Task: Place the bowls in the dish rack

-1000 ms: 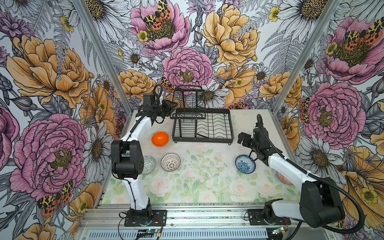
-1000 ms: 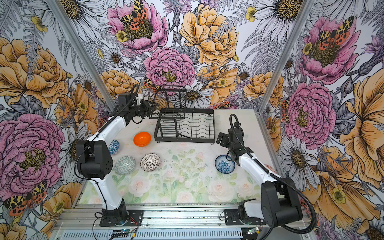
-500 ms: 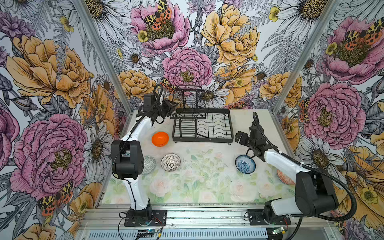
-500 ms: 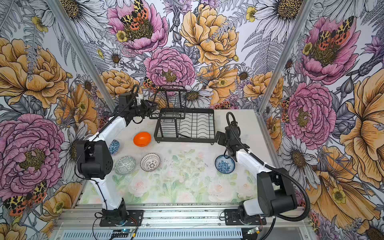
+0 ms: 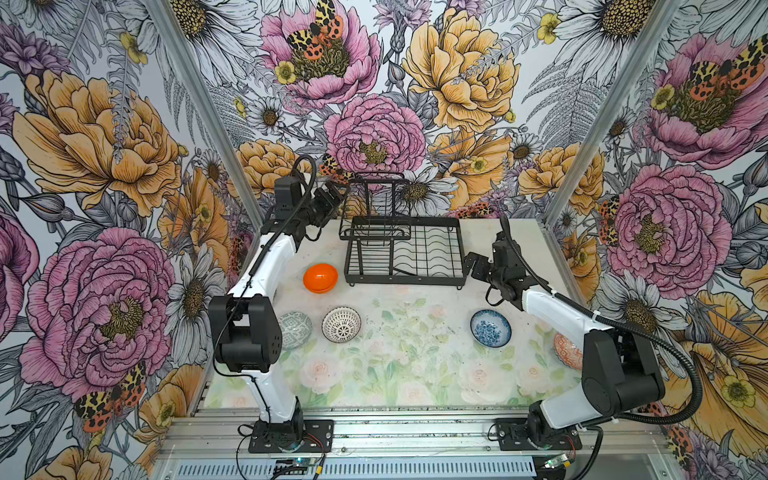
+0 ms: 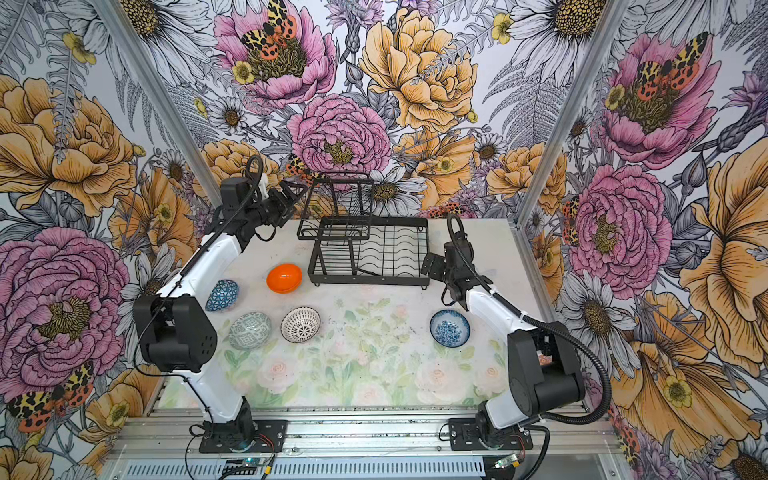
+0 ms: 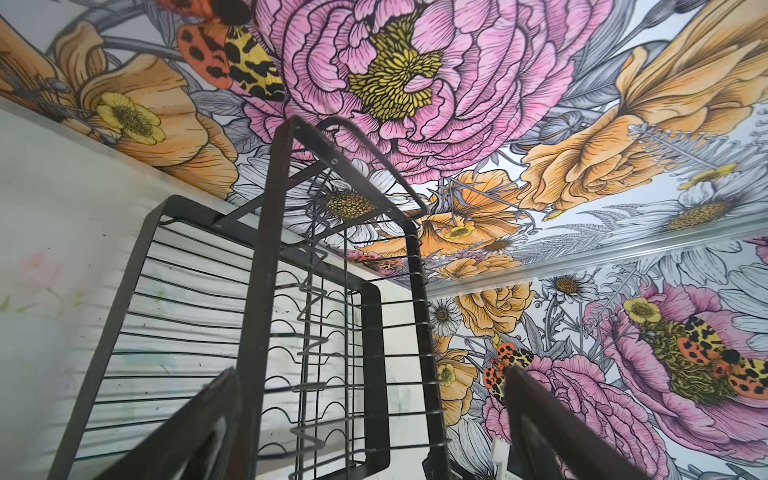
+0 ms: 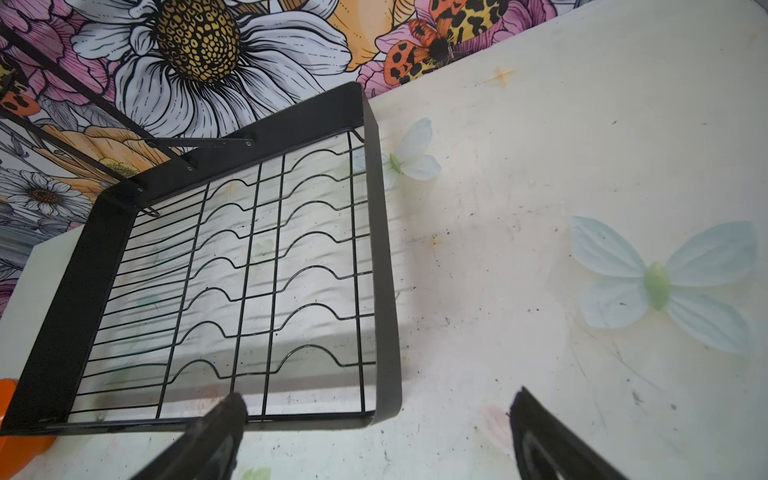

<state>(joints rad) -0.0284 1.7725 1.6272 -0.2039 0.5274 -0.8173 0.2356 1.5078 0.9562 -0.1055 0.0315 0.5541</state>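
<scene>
Left claw (image 5: 333, 195) is hovering released at the dish rack's (image 5: 405, 277) upper-left corner; my right claw (image 5: 473, 266) is gaping empty at its right end. Bowls (image 5: 341, 325) are lying on the tabletop (image 5: 415, 353) below; swinging toward them, I risk snagging the rack.

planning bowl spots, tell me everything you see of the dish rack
The dish rack looks like black metal: a flat-band rectangular frame, a wire floor with wavy slot wires, and a smaller raised wire basket over its left part. It stands level at the back of the table, empty. Both open, the left claw and right claw flank its ends.
</scene>
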